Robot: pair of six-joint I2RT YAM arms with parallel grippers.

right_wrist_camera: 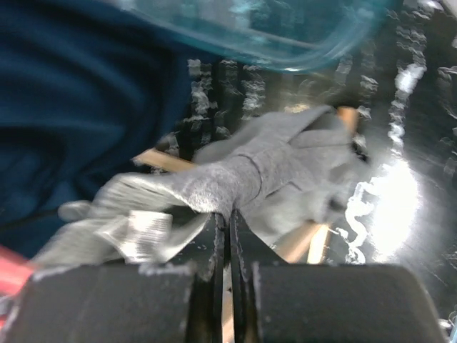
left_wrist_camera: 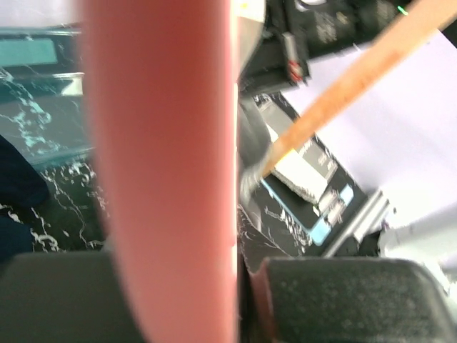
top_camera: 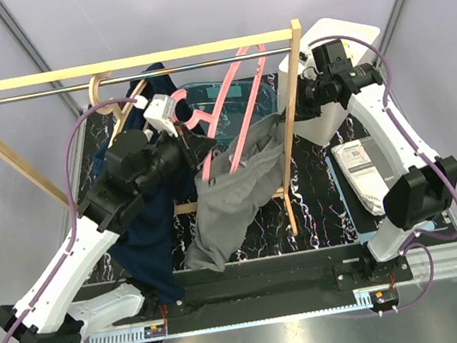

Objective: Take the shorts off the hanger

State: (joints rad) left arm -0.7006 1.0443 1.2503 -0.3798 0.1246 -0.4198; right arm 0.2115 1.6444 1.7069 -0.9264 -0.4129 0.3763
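The grey shorts (top_camera: 230, 190) hang crumpled from a pink hanger (top_camera: 231, 106) that is off the rack's metal rod. My left gripper (top_camera: 201, 147) is shut on the pink hanger's lower arm, which fills the left wrist view (left_wrist_camera: 161, 171) between the pads (left_wrist_camera: 357, 300). My right gripper (top_camera: 294, 107) is shut on an upper corner of the grey shorts (right_wrist_camera: 243, 179), pinched between the fingertips; the white label (right_wrist_camera: 143, 229) hangs to its left. The navy shorts (top_camera: 146, 237) hang at the left from a wooden hanger (top_camera: 102, 89), and also show in the right wrist view (right_wrist_camera: 71, 107).
The wooden rack's right post (top_camera: 291, 127) stands between the grey shorts and my right arm. A clear teal container (top_camera: 208, 96) lies under the rod, on a black marbled mat (top_camera: 313, 210). A white bin (top_camera: 346, 35) and a flat grey package (top_camera: 363, 169) are at the right.
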